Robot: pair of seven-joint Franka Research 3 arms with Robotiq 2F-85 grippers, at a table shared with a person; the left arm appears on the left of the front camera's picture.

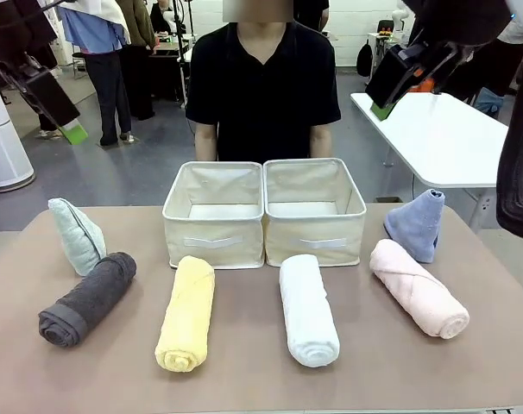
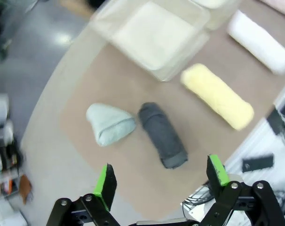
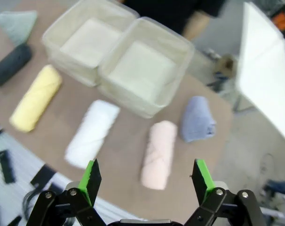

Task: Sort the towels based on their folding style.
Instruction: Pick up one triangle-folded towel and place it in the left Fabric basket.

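- Lying on the bench (image 1: 244,384) before two beige bins (image 1: 213,235): dark grey roll (image 1: 87,299), yellow roll (image 1: 186,313), white roll (image 1: 308,310), pink roll (image 1: 419,287); mint cone (image 1: 76,235) far left, lavender cone (image 1: 416,224) far right.
- Above, the left pincer (image 2: 161,175) and the right pincer (image 3: 146,174) hang spread, holding nothing.
- The terry looks soft, light and prone to unrolling; pinch rolls across the middle, cones low around the body.
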